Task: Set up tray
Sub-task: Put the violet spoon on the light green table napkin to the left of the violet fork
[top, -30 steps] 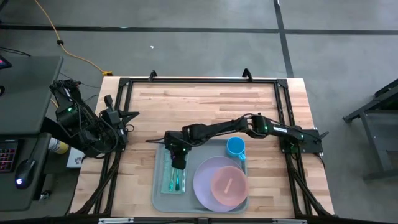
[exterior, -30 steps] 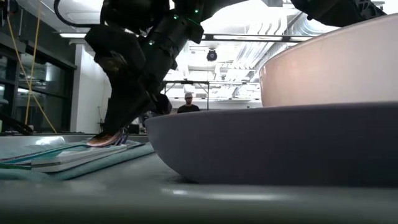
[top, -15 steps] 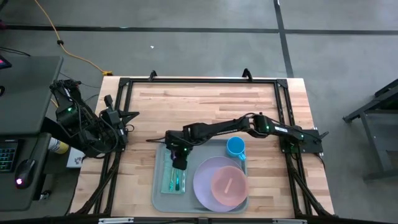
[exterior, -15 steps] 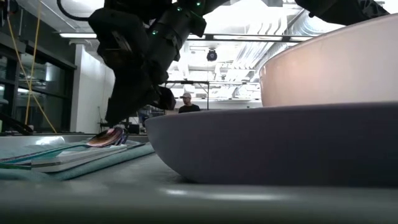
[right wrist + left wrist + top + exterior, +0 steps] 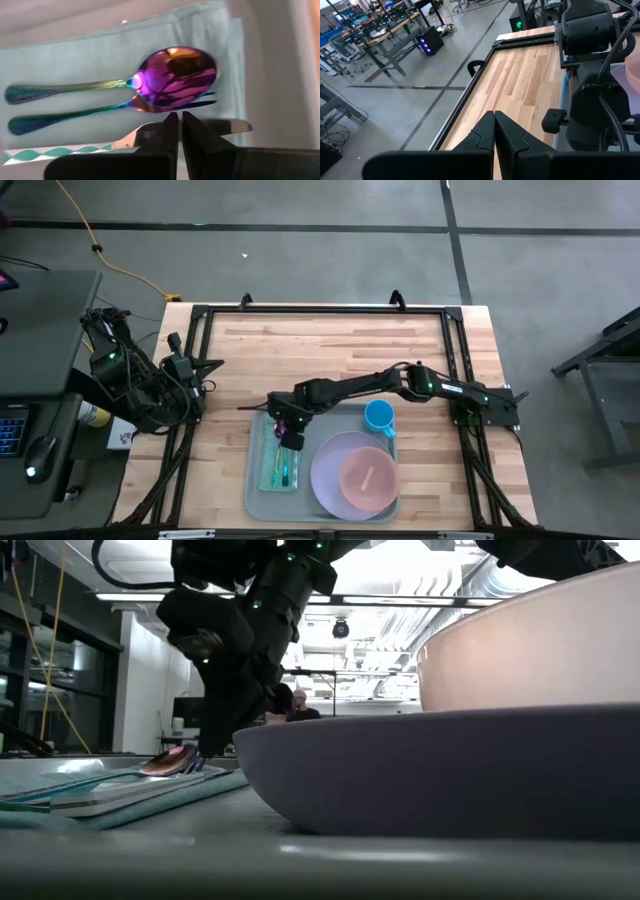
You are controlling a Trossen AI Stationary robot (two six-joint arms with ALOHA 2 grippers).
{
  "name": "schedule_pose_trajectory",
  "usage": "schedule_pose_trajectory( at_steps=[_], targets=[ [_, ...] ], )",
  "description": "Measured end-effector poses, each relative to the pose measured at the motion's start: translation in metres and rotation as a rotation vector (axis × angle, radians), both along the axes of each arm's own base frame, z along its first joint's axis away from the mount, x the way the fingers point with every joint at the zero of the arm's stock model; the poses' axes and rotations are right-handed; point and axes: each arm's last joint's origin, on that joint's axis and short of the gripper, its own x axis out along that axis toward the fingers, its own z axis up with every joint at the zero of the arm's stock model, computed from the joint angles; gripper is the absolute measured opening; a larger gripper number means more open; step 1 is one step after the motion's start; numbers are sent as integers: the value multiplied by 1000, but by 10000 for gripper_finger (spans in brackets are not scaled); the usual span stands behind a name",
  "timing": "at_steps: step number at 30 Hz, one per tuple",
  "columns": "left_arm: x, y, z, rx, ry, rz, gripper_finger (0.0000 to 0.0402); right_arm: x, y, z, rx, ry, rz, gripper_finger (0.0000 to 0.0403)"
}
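The bench (image 5: 340, 345) is a rectangular top of pale wood planks, bordered by a black metal frame (image 5: 200, 315). A large pale grey-blue tray (image 5: 258, 502) lies flat directly on the bench, at the middle of the near edge. The far half of the bench surface is bare wood.

The tray (image 5: 255, 492) is sitting at the lower centre of the table (image 5: 330, 345). In its left part a folded cloth (image 5: 279, 466) is lying with a spoon (image 5: 177, 76) on it; the plate (image 5: 328, 473) is occupying its right part, a cup (image 5: 379, 416) at its upper right.
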Motion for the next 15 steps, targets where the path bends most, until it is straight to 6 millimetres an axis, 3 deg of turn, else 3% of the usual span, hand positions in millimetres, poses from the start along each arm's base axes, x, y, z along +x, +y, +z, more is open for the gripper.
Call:
schedule_pose_trajectory(
  at_steps=[7,15],
  targets=[
    [0,0,0,-6,7,-5,42,0,-1,0,-26,-5,-6,0],
    [0,0,0,-11,13,-9,42,3,0,-16,-18,17,1,0]
  ],
)
